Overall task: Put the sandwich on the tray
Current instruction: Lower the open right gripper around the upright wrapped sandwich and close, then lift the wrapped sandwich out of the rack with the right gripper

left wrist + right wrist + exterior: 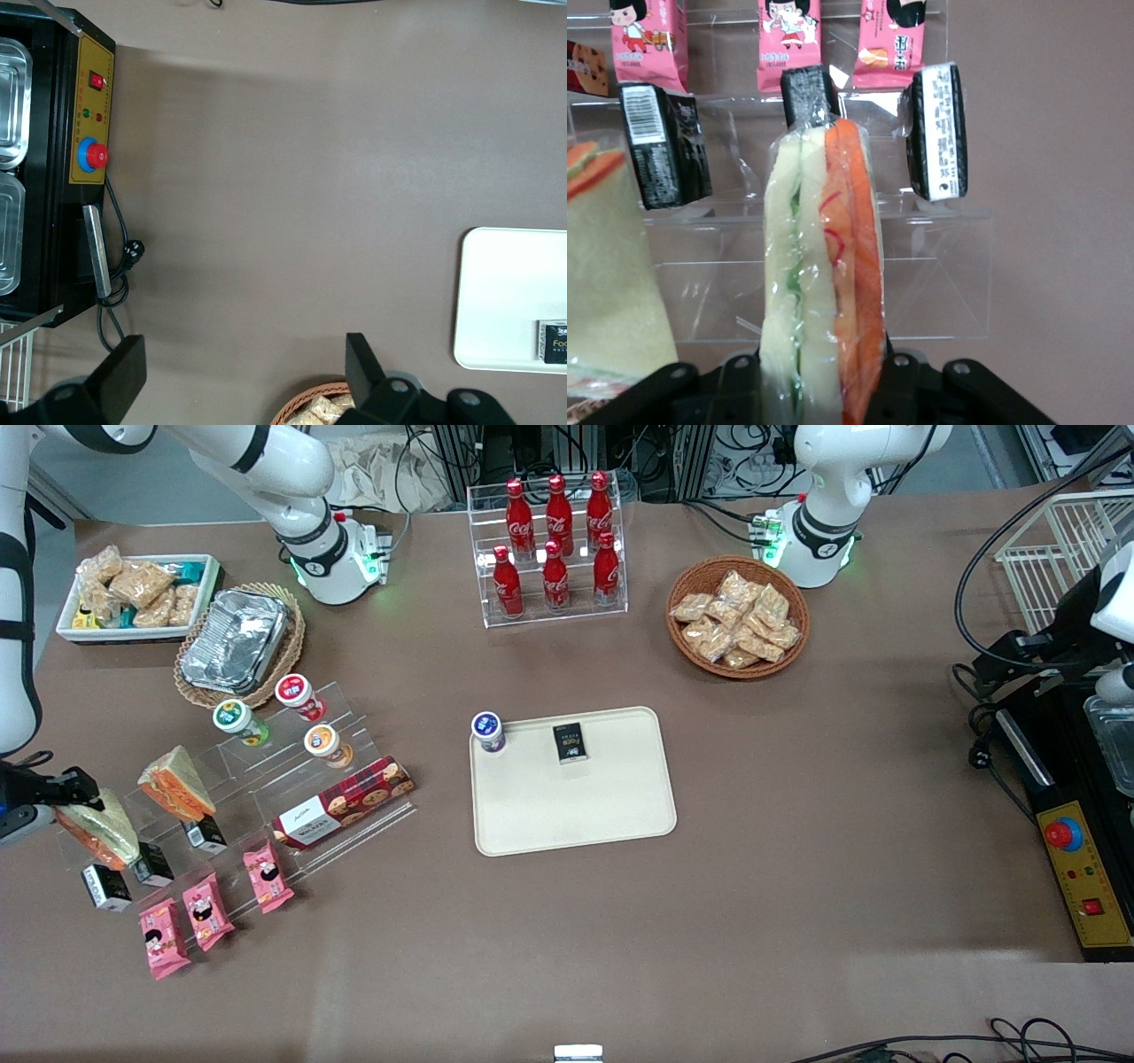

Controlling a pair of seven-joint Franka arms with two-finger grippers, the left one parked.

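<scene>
Standing sandwich (824, 274) between gripper (824, 376) fingers

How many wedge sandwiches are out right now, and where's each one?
2. One sandwich is at the working arm's end of the table, with the gripper shut on it at the clear display stand. The second wedge sandwich sits on that stand beside it. None are on the tray.

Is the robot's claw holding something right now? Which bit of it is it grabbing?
Yes. The gripper, over the clear display stand at the working arm's end of the table, holds the sandwich. Its fingers pinch one end of the wedge, pressing on the two flat bread faces.
</scene>
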